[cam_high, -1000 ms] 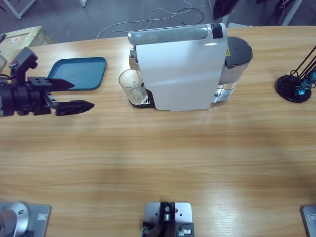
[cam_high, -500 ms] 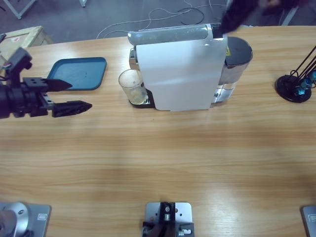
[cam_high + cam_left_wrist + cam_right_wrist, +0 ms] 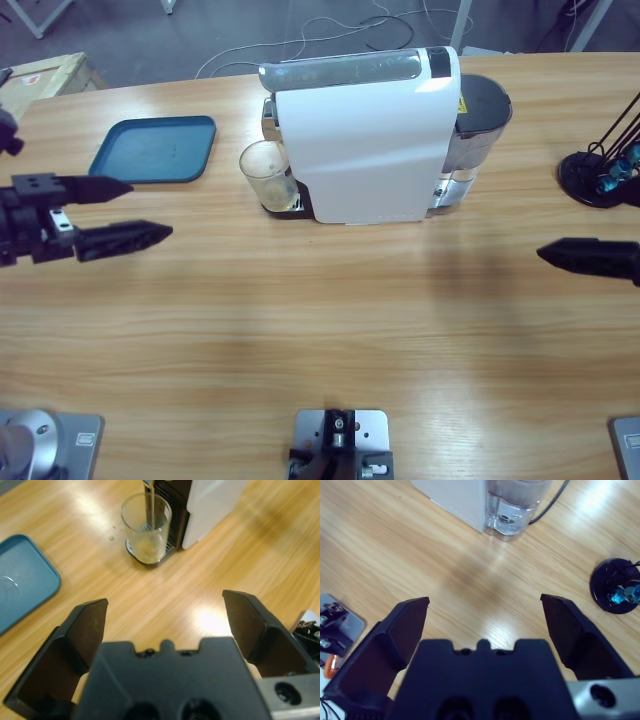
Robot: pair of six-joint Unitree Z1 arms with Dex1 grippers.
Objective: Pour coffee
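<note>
Now my left gripper (image 3: 140,210) hovers spread over the worktop (image 3: 320,330), empty, and my right gripper (image 3: 485,610) is spread too. Coffee (image 3: 148,544) lies shallow in the glass (image 3: 268,175) under the machine (image 3: 365,135), beside the tray (image 3: 155,150).

A long wooden surface (image 3: 320,320) is seen, glare cast across it. Beyond its far edge, grey floor (image 3: 200,30) is crossed by what appear to be cables (image 3: 330,30).

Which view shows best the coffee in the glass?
The left wrist view: the coffee lies as a shallow amber layer in the glass. The high view shows the glass only from above. The right wrist view misses it.
</note>
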